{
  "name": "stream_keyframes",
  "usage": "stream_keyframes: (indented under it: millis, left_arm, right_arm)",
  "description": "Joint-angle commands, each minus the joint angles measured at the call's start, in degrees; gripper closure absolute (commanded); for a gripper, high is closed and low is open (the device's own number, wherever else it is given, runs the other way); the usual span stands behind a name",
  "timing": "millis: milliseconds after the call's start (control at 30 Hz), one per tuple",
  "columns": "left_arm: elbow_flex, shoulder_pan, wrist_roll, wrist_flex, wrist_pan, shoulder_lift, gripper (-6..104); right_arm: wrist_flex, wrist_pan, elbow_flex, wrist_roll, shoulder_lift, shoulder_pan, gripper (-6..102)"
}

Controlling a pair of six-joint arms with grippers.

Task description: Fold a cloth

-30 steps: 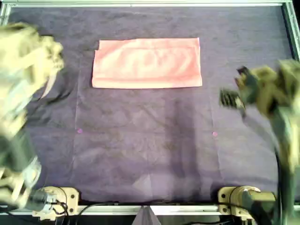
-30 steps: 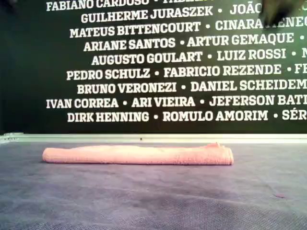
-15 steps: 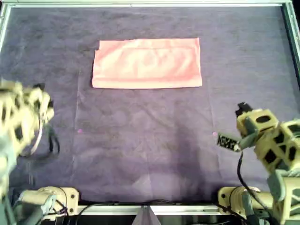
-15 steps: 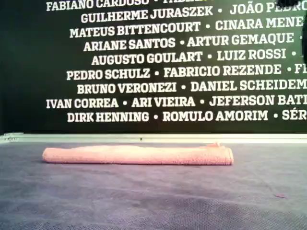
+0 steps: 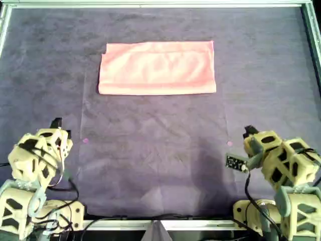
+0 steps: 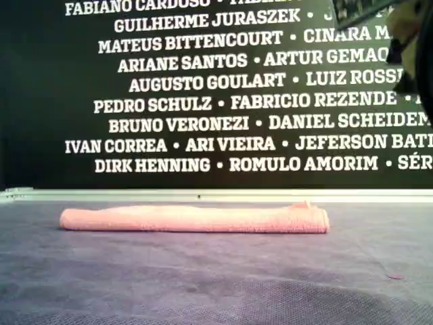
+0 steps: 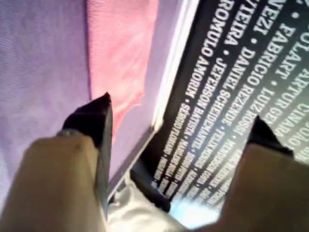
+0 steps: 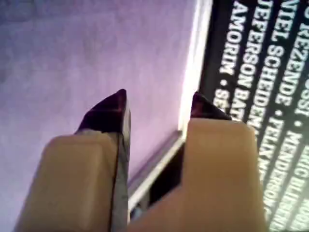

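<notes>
The cloth was seen lying flat on the purple mat covering the bench, toward the far side in the overhead view and roughly centred across it. It was already doubled: a long rectangle rather than a square, with a layer edge visible along its far side in the overhead view, and a low stacked profile in the exterior view, where a small tuft stood up near the exterior view's right end. At least one fold was judged done; edges looked reasonably aligned, with a slight offset at the overhead view's upper-left corner. Whether a second fold was required could not be told from the task sentence. Both arms were parked well apart from the cloth, near their bases at the overhead view's near edge, one at its left, one at its right. The left gripper was seen wide open, nothing between its jaws; the cloth showed far beyond it in the left wrist view. The right gripper was seen partly open, with a narrower gap, also holding nothing; only mat and the lettered wall were seen past it. Nothing was touching the cloth. Judged status: folding largely or wholly complete with arms at rest; if another halving was wanted, a fresh approach and regrasp at the short ends would be needed.
</notes>
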Motion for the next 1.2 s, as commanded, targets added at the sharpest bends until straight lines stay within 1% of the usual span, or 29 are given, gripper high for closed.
stream_keyframes:
  millis: [0, 100, 300, 400, 433, 467, 500, 533, 600, 667, 700, 800, 833, 900, 933, 1000, 1067, 1133, 1167]
  left_arm:
    - [1.0, 0.8, 0.4, -1.4, -0.1, 0.9, -1]
    - [5.5, 0.8, 0.4, -1.4, 0.9, 0.9, -1]
    - [14.7, 0.7, 0.4, -1.8, 0.9, 0.9, -1]
    - [15.5, 0.6, 0.4, -1.8, 1.0, 0.9, -1]
    - [14.9, 0.6, 0.4, -1.8, 1.0, 0.8, -1]
    - [14.6, 0.5, 1.0, -1.8, 1.1, 0.8, -1]
    - [14.5, 0.2, 2.3, -1.8, 1.1, 0.8, -1]
    - [14.4, -0.6, 4.2, -1.8, 1.1, 0.8, -1]
    - [14.4, -3.0, 8.8, -1.8, 1.0, 0.8, -1]
    - [14.3, -4.8, 10.9, -1.9, 0.7, 0.7, -1]
    - [14.2, -5.1, 11.0, -2.0, 0.1, 0.7, -1]
    - [11.4, -4.7, 10.6, -2.1, -0.1, 0.6, -1]
    - [10.0, -4.7, 10.6, -2.1, -0.1, 0.4, -1]
    - [6.6, -5.0, 10.6, -2.1, -0.1, -2.5, -1]
    - [4.6, -5.3, 11.2, -2.1, 0.5, -5.6, -1]
    - [0.0, -5.3, 11.4, -2.5, 0.6, -15.0, -1]
    - [-5.4, -5.2, 11.6, -5.1, 0.5, -27.3, -1]
    - [-11.2, -5.1, 11.6, -8.3, 0.5, -40.3, -2]
    - [-14.0, -5.4, 11.6, -9.8, 0.6, -46.1, -2]
  right_arm:
    - [-1.8, 0.3, 1.5, -0.35, 2.2, -0.4, 43]
    - [-6.2, 0.3, 5.8, -0.26, 2.2, -0.4, 43]
    - [-17.2, 0.2, 14.4, -0.26, 2.2, -0.1, 43]
    - [-22.7, -0.6, 15.6, -0.26, 2.2, 0.6, 43]
    - [-24.6, -0.4, 15.6, 0.0, 1.8, 0.6, 43]
    - [-26.1, 0.1, 15.5, 0.53, 1.6, 0.6, 43]
    - [-26.9, 0.2, 15.5, 0.53, 1.6, 0.4, 43]
    - [-27.2, 0.2, 15.1, 0.62, 1.5, 0.1, 43]
    - [-27.3, 0.2, 14.3, 0.62, 1.3, 0.5, 43]
    - [-28.1, 0.2, 14.1, 0.35, -0.4, 0.6, 43]
    - [-28.4, 0.2, 13.8, -0.18, -2.3, 0.7, 43]
    - [-28.7, 0.2, 11.2, -0.53, -13.1, 0.9, 43]
    - [-28.9, 0.2, 9.1, -1.05, -17.9, 0.9, 43]
    - [-30.1, -0.4, 3.0, -2.72, -28.7, 0.9, 43]
    - [-30.8, -0.4, -0.6, -3.52, -34.3, 0.9, 43]
    - [-32.1, -0.7, -7.6, -3.87, -44.7, 0.8, 43]
    - [-33.1, -0.8, -14.3, -3.34, -54.8, 0.9, 43]
    - [-34.4, -0.8, -19.9, -3.96, -63.7, 1.2, 43]
    - [-35.0, -0.6, -22.1, -3.96, -67.1, 1.8, 43]
